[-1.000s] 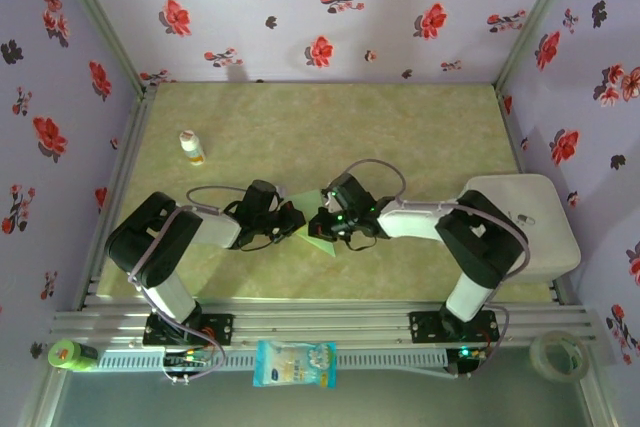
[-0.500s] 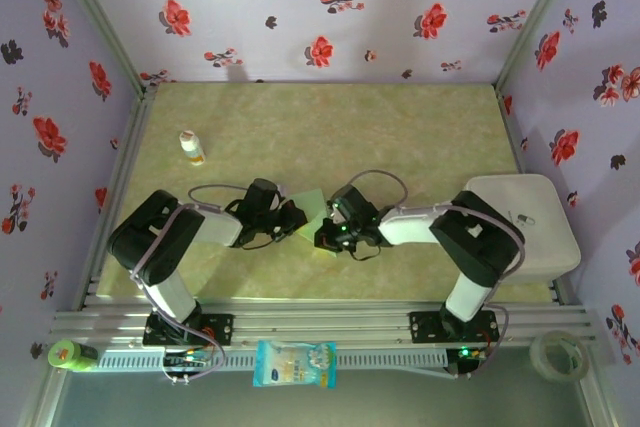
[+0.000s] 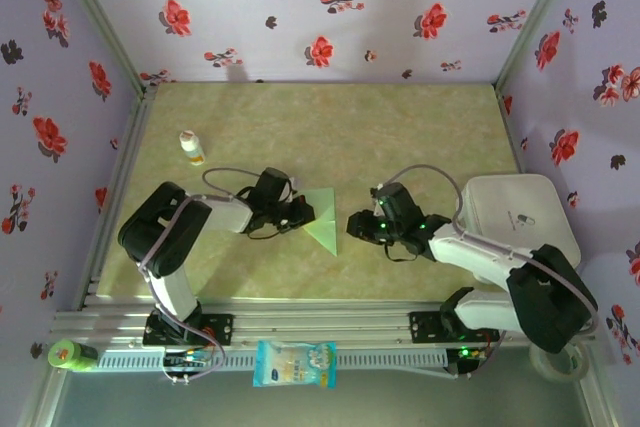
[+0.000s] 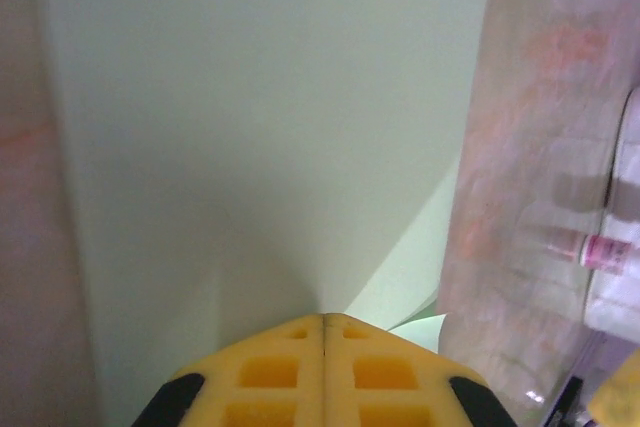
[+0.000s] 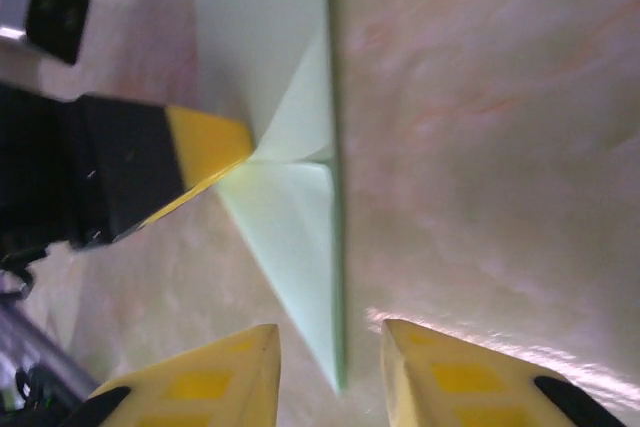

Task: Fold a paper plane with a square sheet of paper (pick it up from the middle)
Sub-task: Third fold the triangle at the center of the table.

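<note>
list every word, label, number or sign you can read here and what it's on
No text can be read with certainty.
White-and-blue plastic packet: print too small and blurred to read.
Small white bottle with an orange label: label too small to read.
White rounded plastic box: one tiny dark mark, unreadable.
Pale mint-green folded paper sheet: plain, no print.

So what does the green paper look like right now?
The green paper is thin, pale mint and plain, folded to a point at the near end only with flaps meeting at a crease. It sits on the table between the two claws, sharp tip toward the near edge. The left claw is shut on its edge. The right claw is open, apart from it.
</note>
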